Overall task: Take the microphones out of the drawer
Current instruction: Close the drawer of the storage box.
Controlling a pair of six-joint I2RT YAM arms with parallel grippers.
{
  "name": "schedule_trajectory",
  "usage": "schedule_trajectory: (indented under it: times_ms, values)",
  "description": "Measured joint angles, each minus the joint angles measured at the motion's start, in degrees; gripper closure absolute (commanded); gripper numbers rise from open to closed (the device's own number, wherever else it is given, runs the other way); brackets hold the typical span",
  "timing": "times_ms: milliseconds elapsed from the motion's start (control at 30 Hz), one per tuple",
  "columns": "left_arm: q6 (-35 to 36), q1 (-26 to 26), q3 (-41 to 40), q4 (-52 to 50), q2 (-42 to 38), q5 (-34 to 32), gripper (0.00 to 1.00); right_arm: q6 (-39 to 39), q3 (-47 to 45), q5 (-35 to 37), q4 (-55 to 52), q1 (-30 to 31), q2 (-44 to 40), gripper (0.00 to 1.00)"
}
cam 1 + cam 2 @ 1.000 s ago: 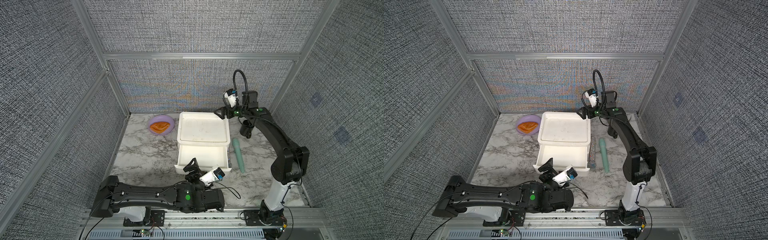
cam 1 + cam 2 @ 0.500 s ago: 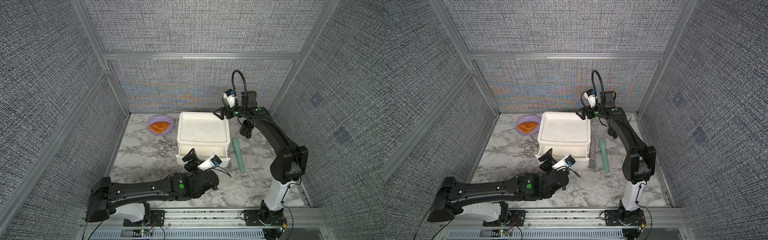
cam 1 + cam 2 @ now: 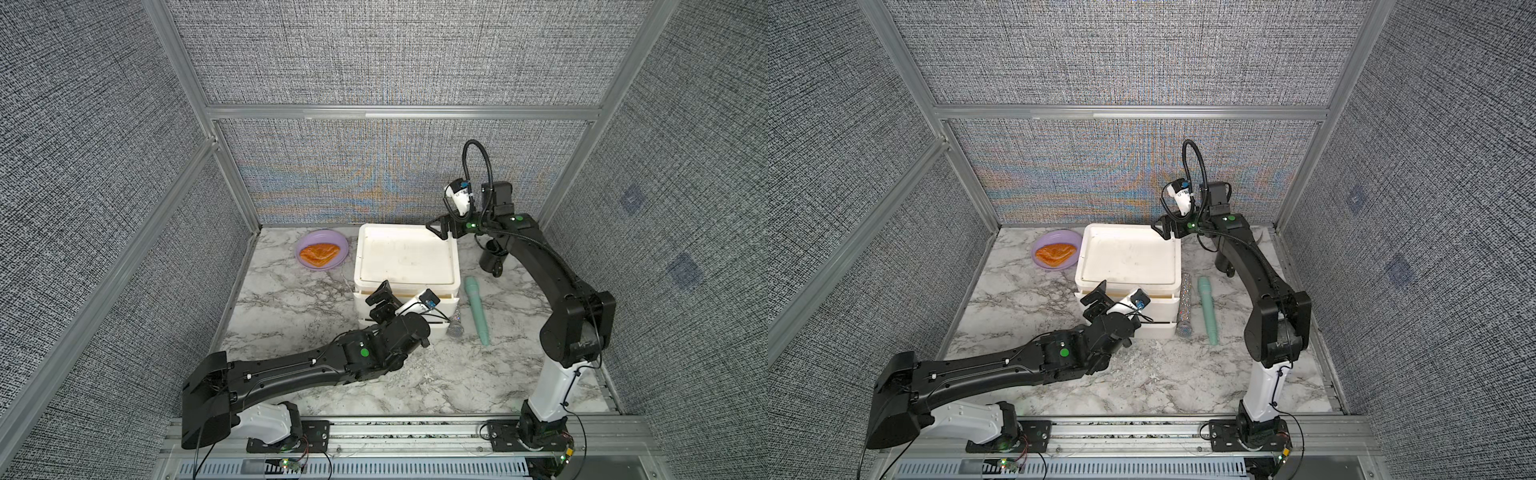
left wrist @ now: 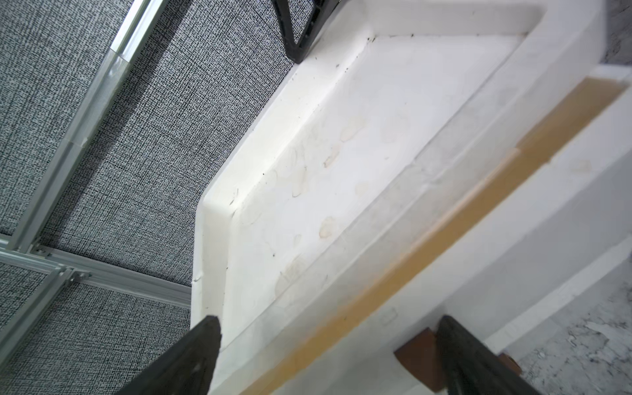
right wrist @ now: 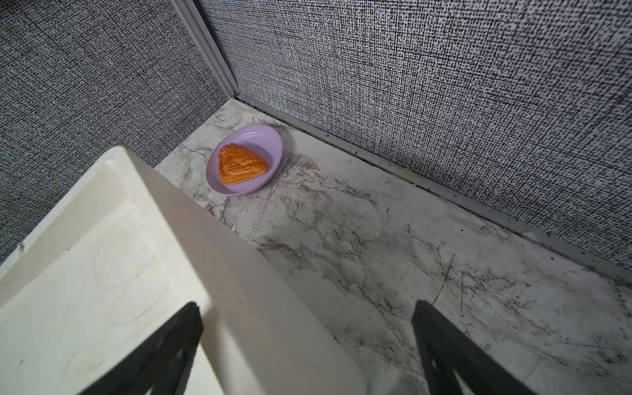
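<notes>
Both your pincers stood wide open, gripping nothing: left pincer [image 3: 380,300] at the drawer [image 3: 1160,309] front, right pincer [image 3: 439,230] straddling the back corner of the cabinet [image 3: 405,257], probably bracing it. The microphone [image 3: 1185,303] lay on the tabletop [image 3: 291,303] just beside the cabinet, toward the right edge.

We see a tabletop [image 3: 291,299] of white marble run through with grey veins. The walls [image 3: 374,62] carry a fine grey-and-black weave, the back one with a faint rainbow shimmer, and the frame [image 3: 399,112] is plain silver. The drawer unit [image 3: 405,257] is white, its top marked with pale yellowish rings, and a tan strip [image 4: 444,219] lines the gap above its drawer. The plate [image 3: 330,236] is lilac and the pastry [image 3: 319,254] orange-gold. The mint microphone [image 3: 477,309] is one flat pale green. The glitter microphone [image 3: 1185,299] is silver with many-coloured specks and a grey mesh head. The left arm [image 3: 291,372] and right arm [image 3: 544,266] are black, with bright green dots and white lower links.
</notes>
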Motion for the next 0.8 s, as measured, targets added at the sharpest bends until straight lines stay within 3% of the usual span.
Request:
schedule_trajectory:
  times_ms: [467, 667, 800]
  values:
    - [1.5, 4.7, 0.6, 3.4, 0.5, 5.4, 0.00, -0.2, 0.5, -0.1, -0.5, 0.0, 0.4, 0.02]
    - [-6.6, 4.5, 3.8, -9.7, -8.4, 5.4, 0.00, -0.2, 0.9, -0.1, -0.8, 0.0, 0.7, 0.02]
    - [-9.9, 3.6, 0.3, -17.8, -15.4, 10.0, 0.00, -0.2, 1.2, -0.1, -1.0, 0.0, 0.9, 0.02]
